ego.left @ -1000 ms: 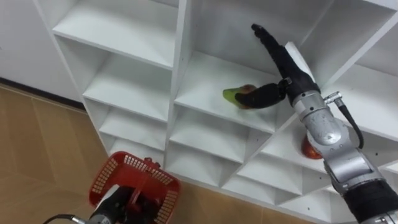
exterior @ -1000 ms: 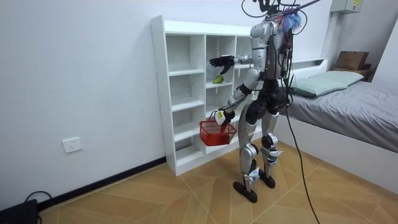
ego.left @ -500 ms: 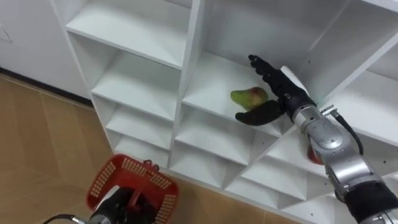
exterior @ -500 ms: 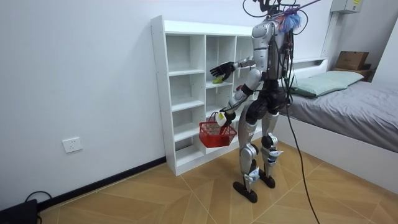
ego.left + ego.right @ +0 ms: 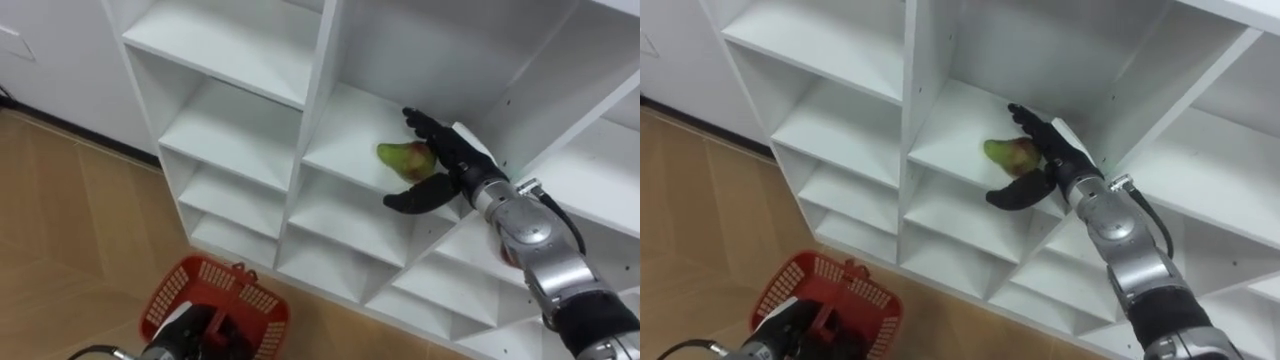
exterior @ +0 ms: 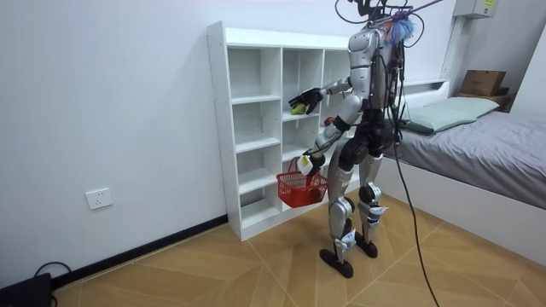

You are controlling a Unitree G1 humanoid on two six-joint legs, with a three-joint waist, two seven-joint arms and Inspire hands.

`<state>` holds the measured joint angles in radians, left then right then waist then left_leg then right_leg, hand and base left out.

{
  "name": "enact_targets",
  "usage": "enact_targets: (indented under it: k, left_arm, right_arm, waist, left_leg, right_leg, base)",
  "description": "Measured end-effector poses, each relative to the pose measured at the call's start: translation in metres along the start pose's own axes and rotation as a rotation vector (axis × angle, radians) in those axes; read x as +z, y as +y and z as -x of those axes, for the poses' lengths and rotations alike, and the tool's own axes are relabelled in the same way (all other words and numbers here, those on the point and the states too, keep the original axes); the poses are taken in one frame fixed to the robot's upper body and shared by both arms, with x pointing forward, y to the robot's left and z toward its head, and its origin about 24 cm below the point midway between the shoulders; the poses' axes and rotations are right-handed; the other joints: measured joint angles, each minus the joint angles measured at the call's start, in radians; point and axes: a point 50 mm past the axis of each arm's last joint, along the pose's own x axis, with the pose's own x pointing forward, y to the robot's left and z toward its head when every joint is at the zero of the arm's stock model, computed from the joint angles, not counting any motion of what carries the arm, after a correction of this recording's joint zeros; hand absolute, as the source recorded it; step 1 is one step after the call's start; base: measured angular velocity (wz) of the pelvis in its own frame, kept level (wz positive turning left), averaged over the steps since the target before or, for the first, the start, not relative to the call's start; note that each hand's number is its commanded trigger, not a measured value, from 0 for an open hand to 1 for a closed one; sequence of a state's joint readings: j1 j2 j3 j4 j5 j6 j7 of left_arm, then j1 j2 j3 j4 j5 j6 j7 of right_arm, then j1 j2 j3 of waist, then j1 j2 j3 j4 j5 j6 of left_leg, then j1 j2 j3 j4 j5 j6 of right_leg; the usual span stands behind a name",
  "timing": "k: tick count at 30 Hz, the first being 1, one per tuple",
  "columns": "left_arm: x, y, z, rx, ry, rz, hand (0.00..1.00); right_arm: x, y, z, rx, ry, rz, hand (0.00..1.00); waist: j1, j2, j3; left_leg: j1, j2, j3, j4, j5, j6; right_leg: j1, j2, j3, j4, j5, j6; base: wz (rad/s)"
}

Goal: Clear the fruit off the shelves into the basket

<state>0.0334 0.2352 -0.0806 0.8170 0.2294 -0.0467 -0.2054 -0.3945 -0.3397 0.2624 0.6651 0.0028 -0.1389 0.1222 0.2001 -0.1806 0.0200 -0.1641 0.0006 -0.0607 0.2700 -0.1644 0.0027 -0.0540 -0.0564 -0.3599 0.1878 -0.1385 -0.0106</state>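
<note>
A green pear with a red blush (image 5: 400,157) lies on a middle shelf of the white closet (image 5: 318,95). My right hand (image 5: 450,160) reaches into that compartment, open, with its straight fingers (image 5: 424,125) behind the pear and the thumb (image 5: 412,197) spread in front of it. My left hand (image 5: 188,328) is low down, shut on the handle of a red wire basket (image 5: 215,300) that hangs before the lower shelves. In the room view I stand facing the closet (image 6: 256,128), right hand (image 6: 309,99) at the pear (image 6: 297,108), basket (image 6: 300,189) at knee height.
A red fruit (image 5: 502,258) shows partly behind my right forearm, one shelf lower to the right. The other compartments are bare. Wooden floor (image 5: 60,250) lies to the left. A bed (image 6: 478,141) stands behind me at the room view's right.
My right hand has come down from high in the compartment to the pear's level and now brackets it. The basket has swung slightly away from the closet. The head camera has shifted.
</note>
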Motion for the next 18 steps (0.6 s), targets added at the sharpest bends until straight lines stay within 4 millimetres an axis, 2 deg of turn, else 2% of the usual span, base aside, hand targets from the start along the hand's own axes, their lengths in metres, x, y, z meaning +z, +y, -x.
enact_targets:
  k: [18]
  left_arm:
    - [0.0016, 0.0005, 0.0004, 0.004, -0.009, -0.003, 1.00]
  right_arm:
    - [-0.0041, -0.0018, -0.0016, 0.003, 0.024, -0.001, 0.00]
  waist:
    - [0.005, 0.005, 0.0034]
  left_leg:
    - [-0.003, -0.002, -0.004, 0.003, 0.000, 0.000]
  right_leg:
    - [-0.001, -0.001, -0.004, 0.000, 0.000, 0.000]
  base:
    - [0.00]
